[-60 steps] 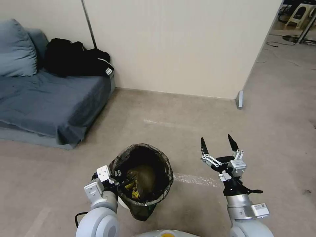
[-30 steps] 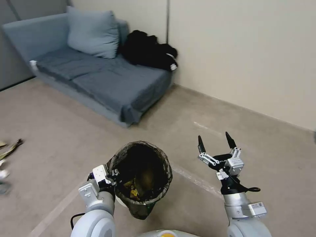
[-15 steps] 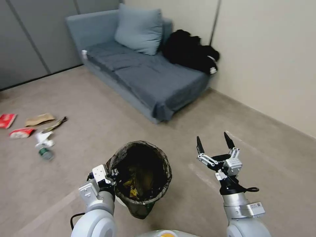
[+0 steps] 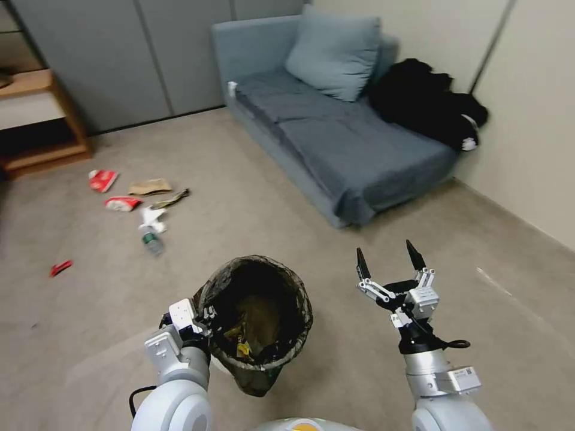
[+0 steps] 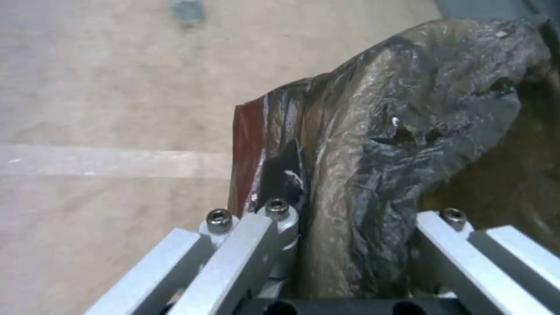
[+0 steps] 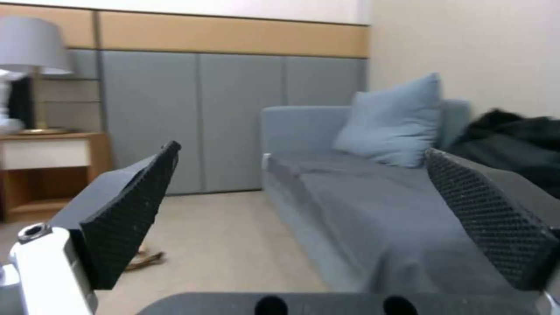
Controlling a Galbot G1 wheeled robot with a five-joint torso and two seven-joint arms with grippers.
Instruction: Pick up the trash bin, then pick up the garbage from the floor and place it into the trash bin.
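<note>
Closest to the robot, its left gripper (image 4: 200, 326) is clamped on the left rim of the trash bin (image 4: 257, 281), a small round white plastic bucket lined with a crinkled brownish-black bag folded over its edge. The bin hangs off the floor at the robot's front, mouth upward, likely so litter can be dropped straight in. In the left wrist view the fingers (image 5: 280, 218) pinch the bag-covered rim (image 5: 373, 175) between them. A few scraps, one yellow, already lie at the bin's bottom.

Beside the bin, to the robot's right, the right gripper (image 4: 388, 263) is raised with its two black pointed fingers spread wide and nothing between them, free, it seems, for picking.

Farther off on the beige carpet, ahead and to the left, the garbage lies scattered, well apart from the bin: a small red scrap (image 4: 61, 267), a clear bottle with a green label (image 4: 151, 239), a white paper scrap (image 4: 153, 218), a red-and-white packet (image 4: 122, 203), a brown paper bag (image 4: 149, 187) and another red packet (image 4: 102, 179).

Beyond stands a grey-blue fabric sofa (image 4: 335, 137) with a cushion and a heap of black clothes (image 4: 428, 111).
</note>
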